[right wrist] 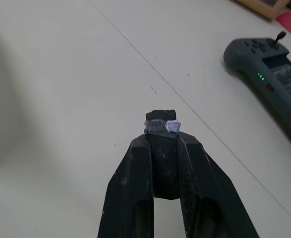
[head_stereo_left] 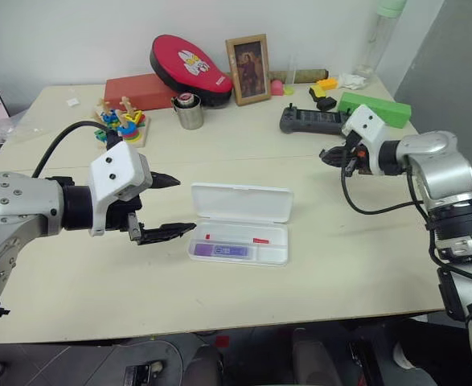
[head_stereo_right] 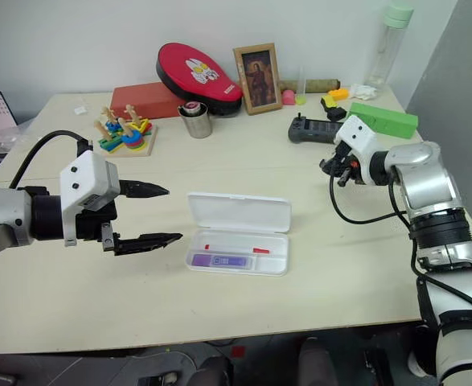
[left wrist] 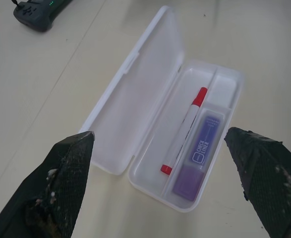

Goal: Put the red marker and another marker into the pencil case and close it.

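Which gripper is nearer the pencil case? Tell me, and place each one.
Left. The left gripper hovers open just beside the pencil case, at its left end. The right gripper is raised well off to the case's right, shut on a small black block.

Before me: cream table [head_stereo_left: 316, 265]. Along far edge, red oval pouch [head_stereo_left: 189, 67] leans on red box [head_stereo_left: 139, 90], framed picture [head_stereo_left: 248, 69] upright just beside pouch. Metal cup [head_stereo_left: 190, 112] in front of pouch. Colourful stacking toy [head_stereo_left: 121, 125] toward my left. Dark handheld controller [head_stereo_left: 309, 121] and green block [head_stereo_left: 374, 108] toward my right.
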